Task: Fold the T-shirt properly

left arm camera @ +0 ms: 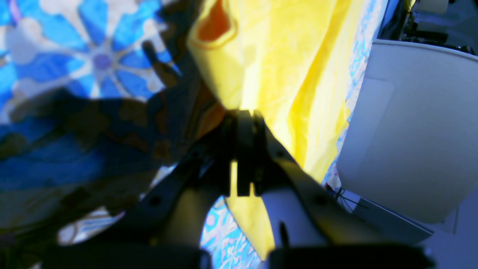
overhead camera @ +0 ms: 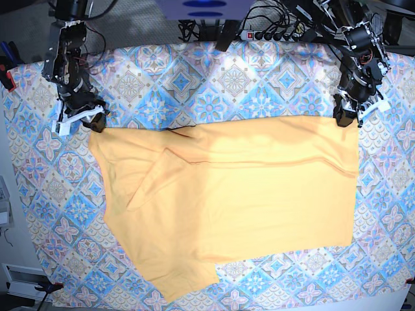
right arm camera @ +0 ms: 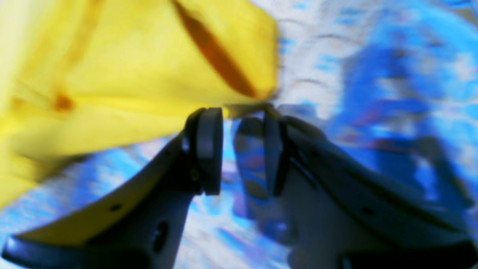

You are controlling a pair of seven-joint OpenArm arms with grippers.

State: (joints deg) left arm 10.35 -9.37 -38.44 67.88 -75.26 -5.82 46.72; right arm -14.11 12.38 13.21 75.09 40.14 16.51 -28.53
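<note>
At its far corners, the T-shirt (overhead camera: 246, 194) meets both grippers.

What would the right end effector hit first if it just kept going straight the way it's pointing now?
Most likely the corner of the T-shirt lying just past the open right end effector, with the tablecloth directly under it. The wrist view is blurred, so depth is uncertain; it could graze the cloth beside the shirt's edge instead.
</note>
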